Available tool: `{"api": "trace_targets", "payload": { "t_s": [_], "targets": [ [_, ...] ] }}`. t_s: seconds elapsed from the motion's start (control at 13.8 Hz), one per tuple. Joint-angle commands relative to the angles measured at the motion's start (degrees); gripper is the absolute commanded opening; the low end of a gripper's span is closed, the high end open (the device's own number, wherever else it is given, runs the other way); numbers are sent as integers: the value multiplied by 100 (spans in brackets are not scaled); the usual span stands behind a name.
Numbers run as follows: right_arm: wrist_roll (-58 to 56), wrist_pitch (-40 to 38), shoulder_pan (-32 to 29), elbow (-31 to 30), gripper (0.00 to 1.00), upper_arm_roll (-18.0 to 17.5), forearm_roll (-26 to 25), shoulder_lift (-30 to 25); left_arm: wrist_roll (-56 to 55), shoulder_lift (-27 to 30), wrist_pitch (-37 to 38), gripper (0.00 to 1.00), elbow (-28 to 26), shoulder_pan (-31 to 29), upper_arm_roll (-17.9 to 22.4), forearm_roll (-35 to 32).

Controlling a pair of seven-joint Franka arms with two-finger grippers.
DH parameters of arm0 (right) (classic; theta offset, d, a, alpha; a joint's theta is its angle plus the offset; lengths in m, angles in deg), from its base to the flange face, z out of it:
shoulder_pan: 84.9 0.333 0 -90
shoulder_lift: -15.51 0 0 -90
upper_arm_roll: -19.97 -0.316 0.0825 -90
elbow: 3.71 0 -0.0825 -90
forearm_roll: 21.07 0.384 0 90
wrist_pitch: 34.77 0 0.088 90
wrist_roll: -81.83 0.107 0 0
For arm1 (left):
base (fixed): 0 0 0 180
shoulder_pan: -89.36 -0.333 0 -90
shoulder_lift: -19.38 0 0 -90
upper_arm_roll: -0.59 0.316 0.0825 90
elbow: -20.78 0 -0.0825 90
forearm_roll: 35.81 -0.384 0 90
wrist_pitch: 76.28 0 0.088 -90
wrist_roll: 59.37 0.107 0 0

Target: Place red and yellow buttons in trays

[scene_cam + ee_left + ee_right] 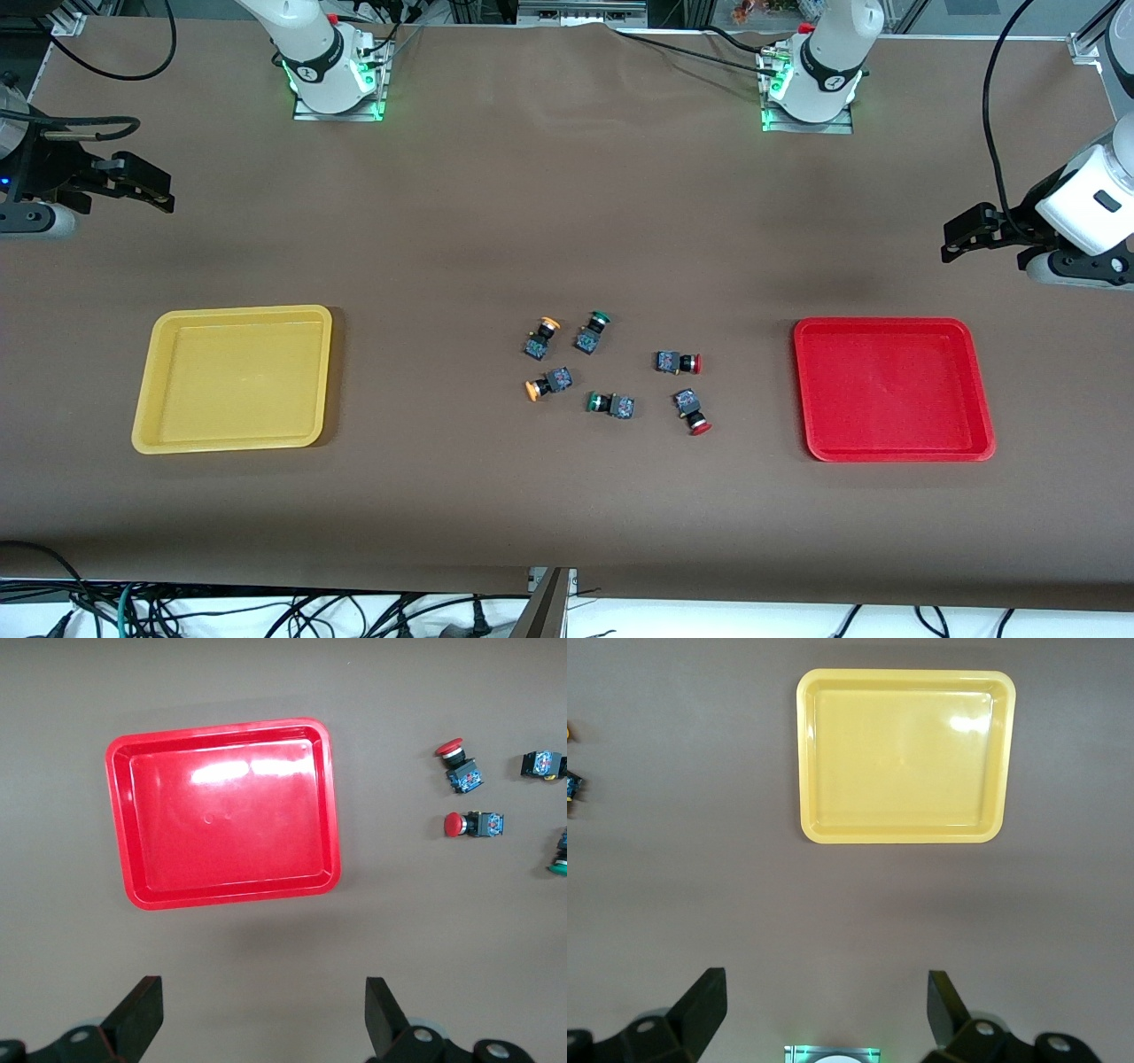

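Note:
Two yellow-capped buttons (541,338) (549,384) and two red-capped buttons (679,361) (693,412) lie on their sides mid-table. The red pair (461,771) (474,824) also shows in the left wrist view. The yellow tray (235,381) (904,753) sits toward the right arm's end, the red tray (893,390) (226,815) toward the left arm's end; both hold nothing. My right gripper (164,199) (826,988) hangs open over bare table at its end. My left gripper (957,241) (264,992) hangs open over bare table at its own end.
Two green-capped buttons (592,332) (611,404) lie among the others. The arm bases (337,84) (811,97) stand along the table's edge farthest from the front camera. Brown table surface runs wide around the trays. Cables hang below the nearest edge.

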Motion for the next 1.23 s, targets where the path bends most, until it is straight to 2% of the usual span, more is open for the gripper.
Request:
{"api": "trace_targets", "payload": {
  "t_s": [0.0,1.16],
  "targets": [
    [-122,-3,-67,-14,100,-12,106,-22,124,-65,17,100,138,-45,-14,49],
    [-122,129,-102,-14,100,-20,123,119,124,-92,17,100,138,-45,-14,40]
  ]
}}
